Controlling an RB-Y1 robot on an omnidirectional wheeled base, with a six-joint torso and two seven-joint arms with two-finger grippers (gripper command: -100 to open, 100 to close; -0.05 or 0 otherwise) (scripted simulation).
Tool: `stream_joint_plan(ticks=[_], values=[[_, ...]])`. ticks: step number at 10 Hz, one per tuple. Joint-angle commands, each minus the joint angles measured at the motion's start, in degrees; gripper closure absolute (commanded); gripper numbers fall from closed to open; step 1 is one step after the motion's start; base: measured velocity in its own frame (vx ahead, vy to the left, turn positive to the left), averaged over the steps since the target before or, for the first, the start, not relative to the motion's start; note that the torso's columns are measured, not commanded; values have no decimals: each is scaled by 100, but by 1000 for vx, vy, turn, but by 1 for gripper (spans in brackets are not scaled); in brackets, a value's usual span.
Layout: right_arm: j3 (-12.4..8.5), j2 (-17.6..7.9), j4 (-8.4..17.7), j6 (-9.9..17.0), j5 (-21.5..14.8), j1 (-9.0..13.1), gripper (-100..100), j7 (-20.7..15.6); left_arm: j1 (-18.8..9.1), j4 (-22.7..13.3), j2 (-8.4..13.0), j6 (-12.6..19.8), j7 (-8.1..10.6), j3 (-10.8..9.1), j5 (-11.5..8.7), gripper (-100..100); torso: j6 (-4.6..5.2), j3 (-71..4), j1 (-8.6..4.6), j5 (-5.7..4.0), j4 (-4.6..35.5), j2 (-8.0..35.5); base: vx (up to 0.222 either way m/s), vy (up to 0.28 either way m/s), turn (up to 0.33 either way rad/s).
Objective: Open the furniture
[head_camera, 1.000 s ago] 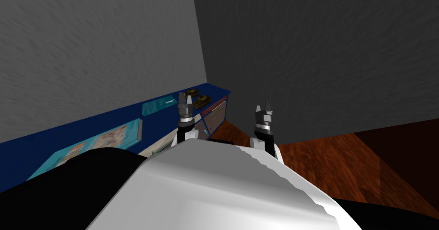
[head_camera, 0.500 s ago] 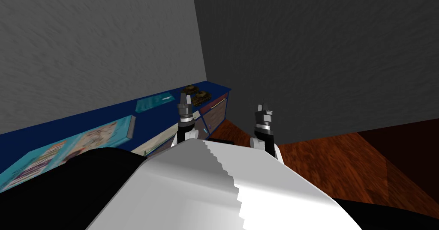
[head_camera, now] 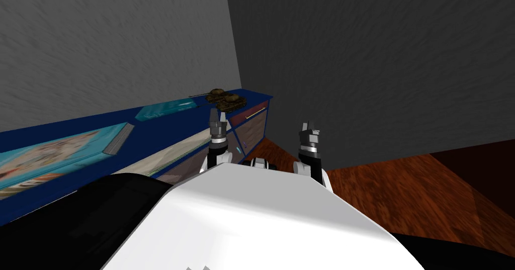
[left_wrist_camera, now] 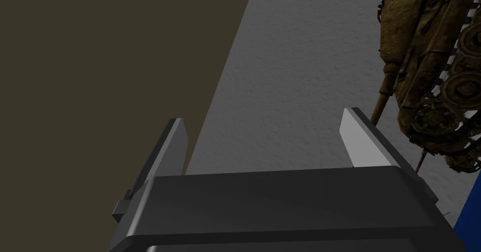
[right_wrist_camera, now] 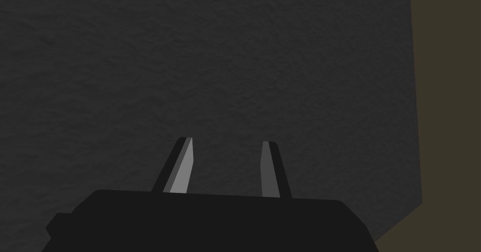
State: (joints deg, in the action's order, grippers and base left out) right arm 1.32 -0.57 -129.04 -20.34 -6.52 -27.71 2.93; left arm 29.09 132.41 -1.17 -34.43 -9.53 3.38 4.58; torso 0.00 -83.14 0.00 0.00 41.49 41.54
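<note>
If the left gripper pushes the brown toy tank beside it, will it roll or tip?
The tank looks low and wide, so it likely slides, not tips. Its thin gun barrel may snap if pushed.

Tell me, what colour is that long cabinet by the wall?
The cabinet is dark blue, with brownish door fronts; the head view shows it best.

Just past the tips of our left gripper (head_camera: 220,114) we see two brown toy tanks (head_camera: 227,100) side by side. Our wrist camera puts one of them (left_wrist_camera: 437,71) close outside one finger. Well off to that gripper's left lie a flat teal box (head_camera: 163,110) and a larger pictured box (head_camera: 60,149). A reddish wooden floor (head_camera: 402,191) spreads below and right of our right gripper (head_camera: 310,125), with grey walls (head_camera: 377,56) beyond.
</note>
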Motion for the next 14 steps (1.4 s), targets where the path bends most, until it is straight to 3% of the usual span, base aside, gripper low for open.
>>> stream_joint_plan(ticks=[1,3,6,14], values=[[0,0,1,0,0,0,0,0,-11,25,463,225,-11,7,13,-100,0,-112,-2,0,56,53,9,-18,7],[0,0,1,0,0,0,0,0,-33,54,742,488,-23,11,27,-100,0,-144,-3,-1,77,70,15,-25,7],[0,0,1,0,0,0,0,0,-73,105,966,960,-43,17,52,-100,0,-143,-2,-1,79,74,19,-32,9],[0,0,1,0,0,0,0,0,-173,219,1043,2150,-93,33,113,-100,0,-144,-1,-1,79,72,17,-28,9]])
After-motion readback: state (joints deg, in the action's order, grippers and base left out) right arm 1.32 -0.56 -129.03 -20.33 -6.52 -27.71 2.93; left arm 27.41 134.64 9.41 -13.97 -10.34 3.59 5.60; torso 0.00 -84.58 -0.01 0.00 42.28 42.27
